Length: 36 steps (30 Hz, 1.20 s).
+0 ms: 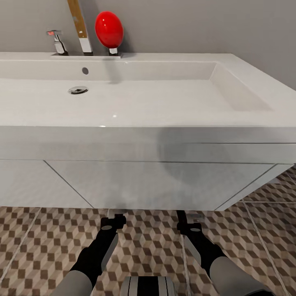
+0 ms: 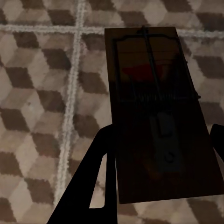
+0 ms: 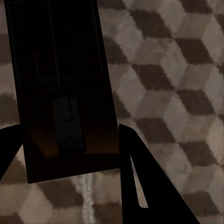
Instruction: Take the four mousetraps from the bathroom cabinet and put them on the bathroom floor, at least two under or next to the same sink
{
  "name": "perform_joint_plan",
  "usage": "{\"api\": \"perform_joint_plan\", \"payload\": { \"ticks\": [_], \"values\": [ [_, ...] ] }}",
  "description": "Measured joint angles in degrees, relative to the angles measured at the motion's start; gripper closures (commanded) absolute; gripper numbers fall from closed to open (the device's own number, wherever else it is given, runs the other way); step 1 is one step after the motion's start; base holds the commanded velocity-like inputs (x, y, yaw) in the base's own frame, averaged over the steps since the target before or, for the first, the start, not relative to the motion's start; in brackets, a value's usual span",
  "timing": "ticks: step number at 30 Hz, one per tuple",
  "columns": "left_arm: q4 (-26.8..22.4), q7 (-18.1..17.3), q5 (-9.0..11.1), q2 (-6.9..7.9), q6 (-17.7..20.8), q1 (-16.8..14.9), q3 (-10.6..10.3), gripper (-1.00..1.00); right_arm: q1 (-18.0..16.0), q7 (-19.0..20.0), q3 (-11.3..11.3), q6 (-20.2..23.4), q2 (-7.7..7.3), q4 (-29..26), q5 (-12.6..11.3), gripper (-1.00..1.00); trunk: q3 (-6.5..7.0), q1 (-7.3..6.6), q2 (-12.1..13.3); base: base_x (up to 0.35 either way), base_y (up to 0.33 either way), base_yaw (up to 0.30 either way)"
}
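No brand, label or legible writing anywhere.

Head view, left to right: at the upper left, a small chrome tap handle [image 1: 57,42] with a red mark; beside it a tall spout [image 1: 80,27], brass-toned above and chrome below; then a glossy red egg-shaped object [image 1: 109,29] on a short chrome stem. Below these, a wide rectangular white sink [image 1: 230,65], smooth and glossy, with a round chrome drain [image 1: 78,89] and a small overflow hole left of centre. Under it, a flat-fronted glossy white vanity unit [image 1: 156,185] with thin seam lines, floating above the bathroom floor [image 1: 152,242] of large tiles printed with brown, beige and grey cubes, pale grout between. At lower left, the left gripper [image 1: 112,222], black, reaching under the unit's lower edge; at lower right, the right gripper [image 1: 188,226], likewise.

Left wrist view: a flat rectangular wooden mousetrap [image 2: 158,116], in deep shadow, with dark wire, coiled spring and a red patch, pinched between the two black fingers [image 2: 91,186] above the tiles.

Right wrist view: a second mousetrap [image 3: 60,88], very dark, wire and spring barely discernible, clamped between black fingers [image 3: 140,177] over the same cube pattern.
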Motion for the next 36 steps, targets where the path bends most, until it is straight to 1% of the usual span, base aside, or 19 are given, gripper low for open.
{"api": "perform_joint_plan", "payload": {
  "ticks": [21, 36],
  "values": [
    [-0.2, 0.1, 0.0, -0.17, 0.0, 0.0, 0.1, 1.00, 0.0, 0.0, 0.0, 0.0, 0.00, -0.1, 0.0, 1.00, 0.00, 0.00, 0.0, 0.000, 0.000, 0.000],
    [-0.3, 0.1, 0.0, -0.19, 0.0, 0.0, 0.2, 1.00, 0.0, 0.0, 0.0, 0.0, 0.02, -0.8, 0.0, 1.00, -3.32, 0.39, -0.2, 0.000, 0.000, 0.000]
  ]
}}
